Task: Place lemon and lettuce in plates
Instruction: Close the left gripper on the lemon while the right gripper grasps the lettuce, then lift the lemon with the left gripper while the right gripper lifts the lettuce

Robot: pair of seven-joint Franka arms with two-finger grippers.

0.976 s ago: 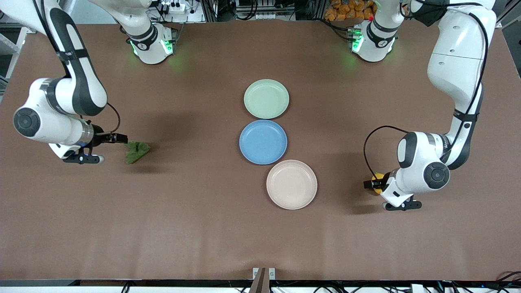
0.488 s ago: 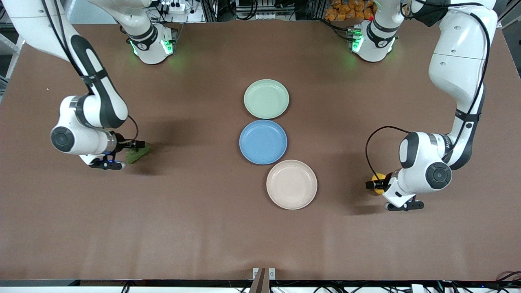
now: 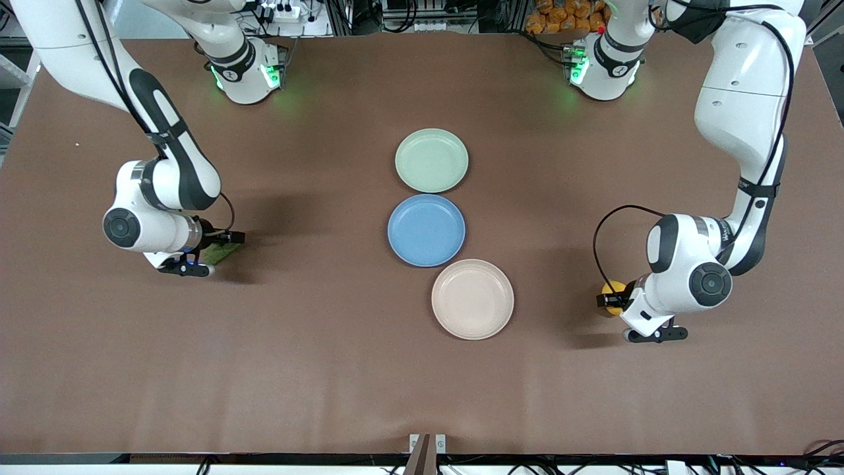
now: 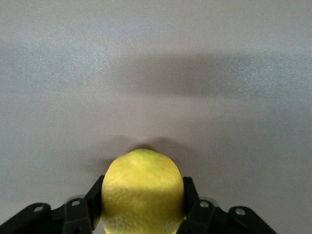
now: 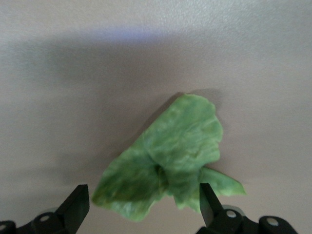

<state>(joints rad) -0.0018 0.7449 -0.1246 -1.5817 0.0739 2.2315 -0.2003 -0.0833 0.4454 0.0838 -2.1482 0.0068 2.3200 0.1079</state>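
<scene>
The yellow lemon [image 3: 614,288] lies on the table toward the left arm's end, beside the beige-pink plate [image 3: 472,299]. My left gripper [image 3: 608,299] is closing on the lemon [image 4: 141,183], one finger just at each side. The dark-green lettuce [image 3: 221,252] lies on the table toward the right arm's end. My right gripper [image 3: 223,243] is low over it and open; in the right wrist view its fingers [image 5: 77,207] stand wide on either side of the leaf [image 5: 170,151]. The mint green plate [image 3: 431,160] sits near the bases and holds nothing.
A blue plate [image 3: 426,229] sits between the mint green and beige-pink plates in the middle of the brown table [image 3: 316,369]. All three plates hold nothing.
My right arm has swung toward the lettuce and come down so that its open fingers straddle the leaf. My left gripper has shifted only slightly at the lemon.
</scene>
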